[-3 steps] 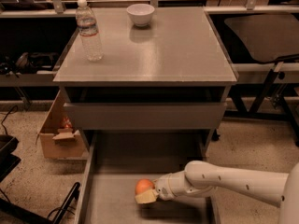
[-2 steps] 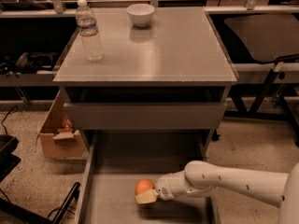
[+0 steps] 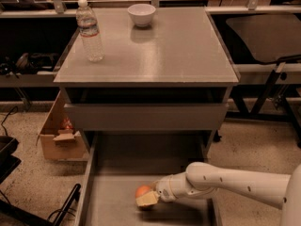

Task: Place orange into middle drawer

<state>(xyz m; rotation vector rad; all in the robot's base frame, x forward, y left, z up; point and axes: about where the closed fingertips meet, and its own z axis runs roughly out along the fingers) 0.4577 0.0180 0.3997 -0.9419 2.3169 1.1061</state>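
The middle drawer [image 3: 108, 197] stands pulled out, its grey floor reaching left of and beneath the pincer [image 3: 146, 197]. The orange [image 3: 141, 190] sits at the pincer's tip, the fingers opening around it, low over that floor.

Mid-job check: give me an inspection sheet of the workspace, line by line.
Surface: grey cabinet top, carrying two items.
Job's things: orange is inside the open middle drawer, near its front, at the claw; I cannot tell whether it rests on the floor.
Clutter: water bottle upright at front left of the top; white bowl at rear centre.
Grippers: claw is down in the drawer against the orange, arm reaching in from the right.
Cables: dark cable on the floor at left.
Surroundings: cardboard box on the floor left of the cabinet.
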